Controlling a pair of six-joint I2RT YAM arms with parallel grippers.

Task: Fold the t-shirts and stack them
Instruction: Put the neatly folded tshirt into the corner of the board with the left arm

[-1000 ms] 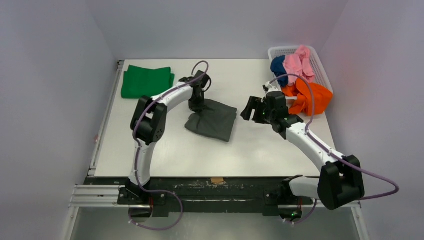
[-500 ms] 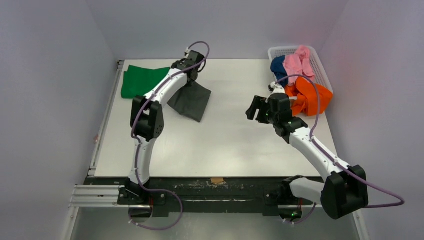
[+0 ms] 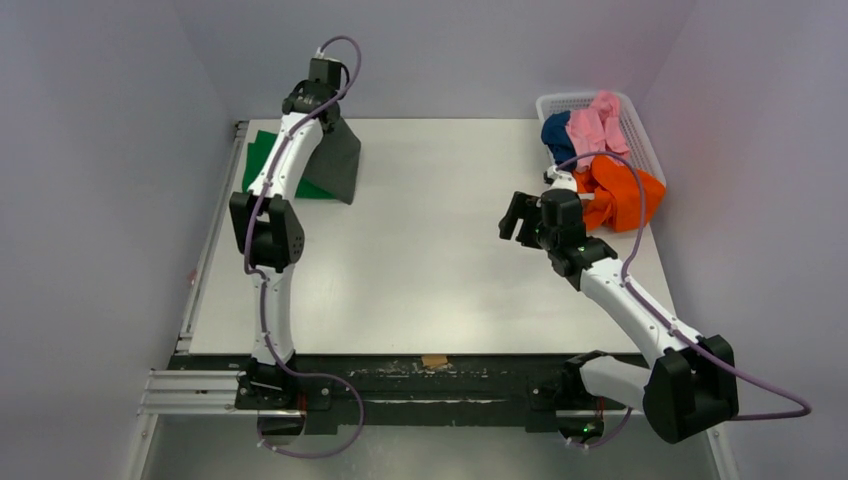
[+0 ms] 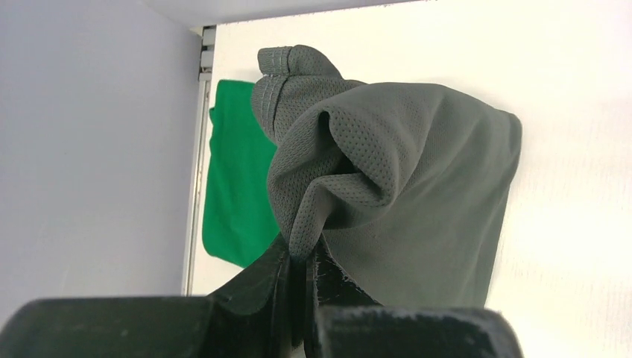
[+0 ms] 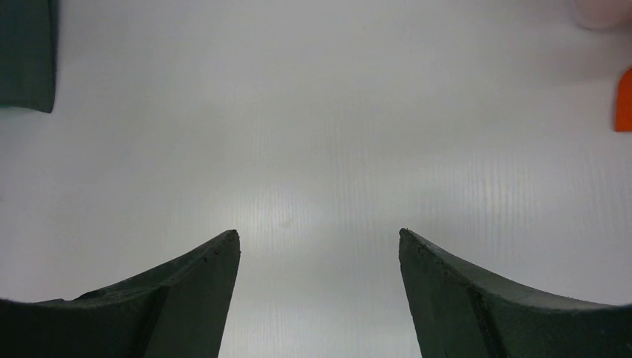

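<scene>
Top camera overlooks the table [image 3: 430,270]; wrist cameras (close, low) share it, left also grey t-shirt [image 3: 342,165].

The dark grey t-shirt [image 4: 417,194] hangs bunched, pinched in the left gripper [image 4: 302,261], over the bright green t-shirt [image 3: 258,165] — folded flat at the table's [image 3: 450,280] far-left corner. The orange t-shirt [image 3: 650,195] spills crumpled over the basket's [image 3: 645,140] near edge — the pink t-shirt [image 3: 590,125] and navy t-shirt [image 3: 556,132] lie bunched inside.

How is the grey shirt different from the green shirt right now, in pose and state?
The grey shirt hangs bunched from the left gripper, which is shut on it; the green shirt lies flat and folded on the table, with nothing gripping it. The grey shirt is dark and dull; the green shirt is bright. Both are plain single-colour cloth at the far left corner.
</scene>
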